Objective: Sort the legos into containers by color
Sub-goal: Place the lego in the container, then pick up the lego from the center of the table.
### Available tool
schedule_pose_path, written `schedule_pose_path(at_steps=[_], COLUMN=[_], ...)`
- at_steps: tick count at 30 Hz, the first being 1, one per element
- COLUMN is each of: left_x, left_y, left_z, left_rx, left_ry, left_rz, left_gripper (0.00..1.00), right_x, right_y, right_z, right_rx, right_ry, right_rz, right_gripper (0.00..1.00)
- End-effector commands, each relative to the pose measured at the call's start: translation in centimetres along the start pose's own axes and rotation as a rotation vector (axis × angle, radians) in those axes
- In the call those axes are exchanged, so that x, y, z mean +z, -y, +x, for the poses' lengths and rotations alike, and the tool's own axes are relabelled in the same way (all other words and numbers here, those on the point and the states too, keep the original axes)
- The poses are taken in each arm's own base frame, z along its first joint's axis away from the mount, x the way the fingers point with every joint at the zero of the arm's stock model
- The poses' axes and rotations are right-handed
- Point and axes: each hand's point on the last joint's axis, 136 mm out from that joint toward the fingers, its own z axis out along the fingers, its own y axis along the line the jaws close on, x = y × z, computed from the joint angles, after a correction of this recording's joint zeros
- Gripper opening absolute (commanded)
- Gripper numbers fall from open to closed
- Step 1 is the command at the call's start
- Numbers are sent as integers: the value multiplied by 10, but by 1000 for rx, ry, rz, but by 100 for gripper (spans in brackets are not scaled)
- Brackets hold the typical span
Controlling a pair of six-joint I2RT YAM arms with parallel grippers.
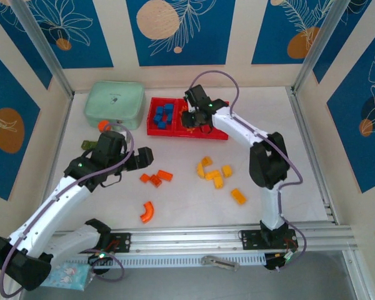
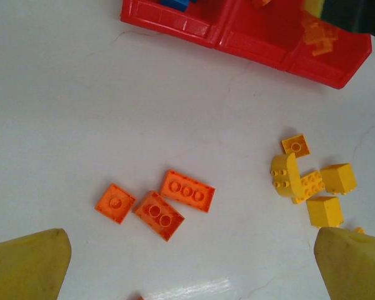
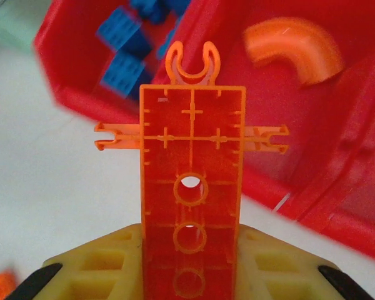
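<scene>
1. Legos [image 1: 212,174], small plastic bricks, lie loose on the white tabletop [image 1: 175,212] between both arms; bright red three-compartment plastic tray [image 1: 157,131] sits under the right gripper [image 1: 197,115].
2. Left gripper [image 2: 190,244] gapes wide; three orange bricks [image 2: 153,206] just ahead, yellow ones [image 2: 309,184] ahead-right, bare table around.
3. Right gripper clamps a flat orange holed plate [image 3: 190,187] above the tray's near wall; blue bricks [image 3: 122,56] ahead-left.

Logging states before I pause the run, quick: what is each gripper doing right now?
Left gripper: open, holding nothing.
Right gripper: closed on an orange lego plate.
</scene>
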Motion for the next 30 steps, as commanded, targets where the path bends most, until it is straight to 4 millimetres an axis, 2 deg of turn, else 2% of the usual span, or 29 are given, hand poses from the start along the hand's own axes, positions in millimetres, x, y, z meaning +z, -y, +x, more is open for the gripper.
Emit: schedule_pose_path(at_steps=[1,4,7,10,14,17,20,24,27,30], left_x=[-6,-5,-6,-9,-16,-22,-30,-39,-46,-52], left_y=[7,7,7,6,1,-5,-11,-22,-32,-43], left_z=[-20,-20,-20,-20,-15,-8,-2,9,21,32], left_rx=[6,5,2,-1,-6,-12,-23,-49,-65,-78], left_ry=[50,48,47,53,53,46,47,51,36,37], left_rz=[22,19,24,24,21,9,0,-21,-44,-67], left_gripper=[99,99,99,99,99,99,99,99,99,99], right_x=[21,27,16,-3,-28,-44,-51,-56,-54,-44], right_y=[14,23,19,6,-10,-22,-40,-91,-115,-126], right_z=[-1,-10,-14,-12,5,26,54,106,146,176], right_rx=[22,25,21,-1,-43,-74,-113,-246,-350,-424], right_ry=[-45,-61,-48,-16,-9,-19,-48,-113,-168,-220], right_rz=[59,105,90,57,29,9,-26,-190,-228,-237], right_gripper=[37,53,61,65,67,68,69,70,72,74])
